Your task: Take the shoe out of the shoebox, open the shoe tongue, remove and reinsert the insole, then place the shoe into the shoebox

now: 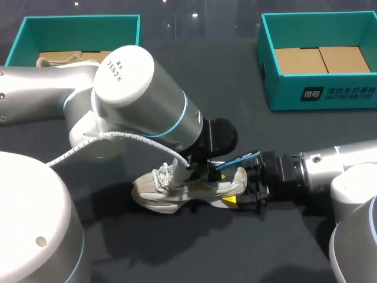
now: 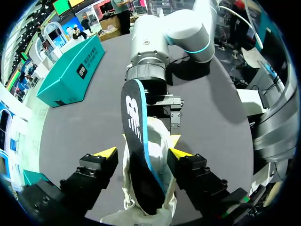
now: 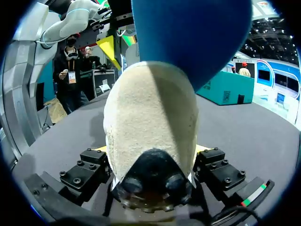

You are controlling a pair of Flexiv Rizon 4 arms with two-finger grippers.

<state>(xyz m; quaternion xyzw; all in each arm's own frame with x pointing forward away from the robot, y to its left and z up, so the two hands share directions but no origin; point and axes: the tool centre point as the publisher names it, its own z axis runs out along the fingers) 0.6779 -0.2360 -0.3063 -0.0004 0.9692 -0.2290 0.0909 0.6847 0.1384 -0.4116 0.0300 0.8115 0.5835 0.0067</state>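
Shoe (image 1: pixel 162 191): on its sole, mid-table (image 1: pixel 253 253), toe left, heel clamped in right gripper (image 3: pixel 151 153) jaws. Insole (image 2: pixel 135 132): rising from the shoe between left gripper (image 2: pixel 143 151) jaws, spread wide, gripping nothing.

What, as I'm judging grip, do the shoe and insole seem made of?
The shoe looks like matte cream suede or fleece, going by the fuzzy nap at its heel. The insole is probably foam: thin, matte black top, blue edge, gently curved.
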